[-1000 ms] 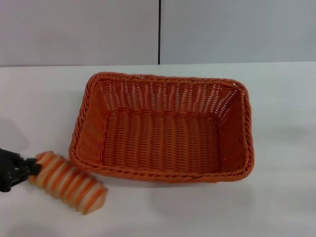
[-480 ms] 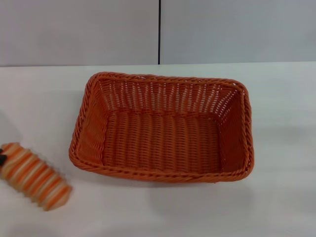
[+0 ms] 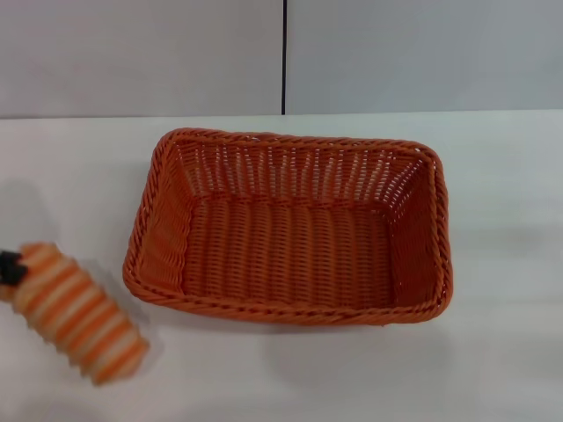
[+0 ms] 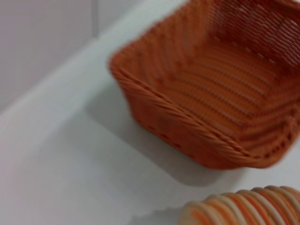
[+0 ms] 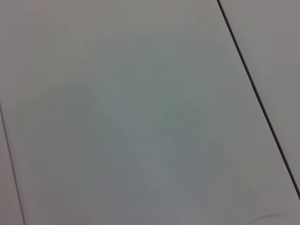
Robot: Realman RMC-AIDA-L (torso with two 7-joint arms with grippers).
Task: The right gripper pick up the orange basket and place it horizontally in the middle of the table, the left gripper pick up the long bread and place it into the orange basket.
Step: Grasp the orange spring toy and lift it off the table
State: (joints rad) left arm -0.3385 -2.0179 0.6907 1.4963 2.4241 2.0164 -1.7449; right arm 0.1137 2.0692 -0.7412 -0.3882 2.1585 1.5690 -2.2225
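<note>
while held left, long bread outside orange basket

Only a small black bit of the left gripper is showing at the head view's left edge; matte, blocky. No arm, cables or markings are showing.

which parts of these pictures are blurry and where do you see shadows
Head view: the long bread at the left edge is smeared, while the orange basket is sharp and throws a soft shadow on the table in front of it. Left wrist view: the whole picture is soft, with the basket's shadow falling toward the bread. Right wrist view: only plain pale grey surfaces crossed by dark seams.
</note>
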